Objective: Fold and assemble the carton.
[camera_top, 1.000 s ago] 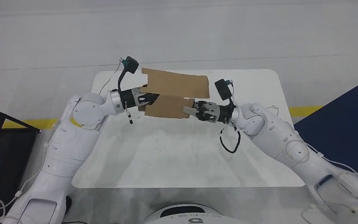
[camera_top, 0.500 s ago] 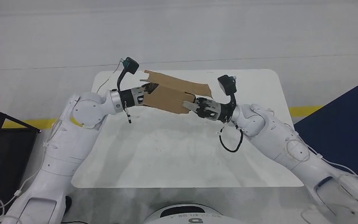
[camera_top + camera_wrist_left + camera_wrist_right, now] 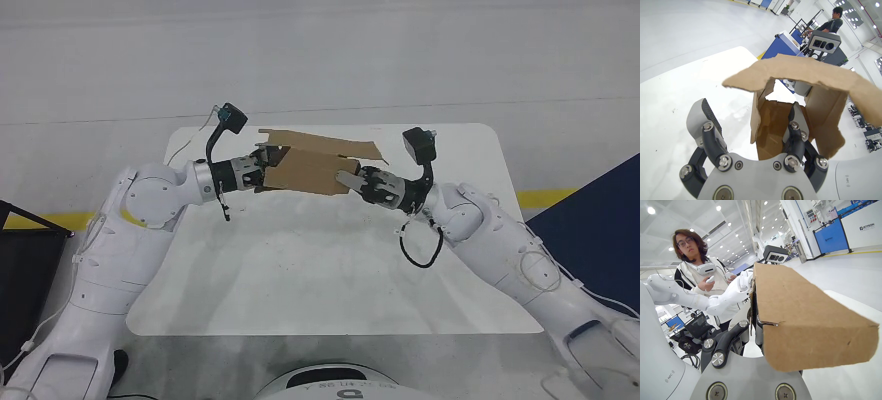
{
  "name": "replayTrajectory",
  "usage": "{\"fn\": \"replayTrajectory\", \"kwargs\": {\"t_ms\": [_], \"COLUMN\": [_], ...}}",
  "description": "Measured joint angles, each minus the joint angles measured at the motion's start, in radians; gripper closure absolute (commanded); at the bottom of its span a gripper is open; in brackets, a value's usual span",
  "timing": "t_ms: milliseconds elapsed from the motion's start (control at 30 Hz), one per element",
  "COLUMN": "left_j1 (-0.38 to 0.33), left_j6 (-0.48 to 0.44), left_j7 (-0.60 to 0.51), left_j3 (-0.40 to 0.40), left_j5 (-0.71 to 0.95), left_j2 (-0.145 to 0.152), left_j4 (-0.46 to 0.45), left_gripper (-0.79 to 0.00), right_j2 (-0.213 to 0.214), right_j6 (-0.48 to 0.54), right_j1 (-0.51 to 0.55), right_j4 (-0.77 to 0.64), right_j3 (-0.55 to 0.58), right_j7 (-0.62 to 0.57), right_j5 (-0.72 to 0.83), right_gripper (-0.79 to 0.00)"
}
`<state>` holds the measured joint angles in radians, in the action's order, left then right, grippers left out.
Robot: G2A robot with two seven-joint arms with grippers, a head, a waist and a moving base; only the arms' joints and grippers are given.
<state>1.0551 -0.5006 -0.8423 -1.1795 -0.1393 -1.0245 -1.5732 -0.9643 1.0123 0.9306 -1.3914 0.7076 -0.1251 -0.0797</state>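
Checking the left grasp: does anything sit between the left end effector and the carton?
Nothing visible does. The open left end effector straddles a side wall of the brown cardboard carton, one finger inside it, the other outside.

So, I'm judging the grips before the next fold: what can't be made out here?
Right wrist view: the carton hides the fingertips of the right gripper.
Top view: the carton's top panel hides whether it touches the table.
Left wrist view: the inner finger of the left gripper is inside the carton; contact unclear.
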Motion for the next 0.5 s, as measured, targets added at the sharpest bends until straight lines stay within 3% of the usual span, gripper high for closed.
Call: {"fn": "replayTrajectory", "kwargs": {"t_ms": [233, 500], "left_j1": [0.015, 0.028], "left_j6": [0.033, 0.050], "left_j7": [0.017, 0.032], "left_j3": [0.011, 0.017], "left_j5": [-0.032, -0.035], "left_j2": [0.000, 0.000], "left_j4": [-0.028, -0.039], "left_gripper": [-0.785, -0.785], "right_j2": [-0.010, -0.023], "right_j6": [0.000, 0.000], "right_j1": [-0.006, -0.005], "right_j4": [-0.011, -0.011], "right_j3": [-0.011, -0.026], "right_j7": [-0.048, -0.106], "right_j5": [0.027, 0.037], "right_gripper": [-0.231, -0.256]}}
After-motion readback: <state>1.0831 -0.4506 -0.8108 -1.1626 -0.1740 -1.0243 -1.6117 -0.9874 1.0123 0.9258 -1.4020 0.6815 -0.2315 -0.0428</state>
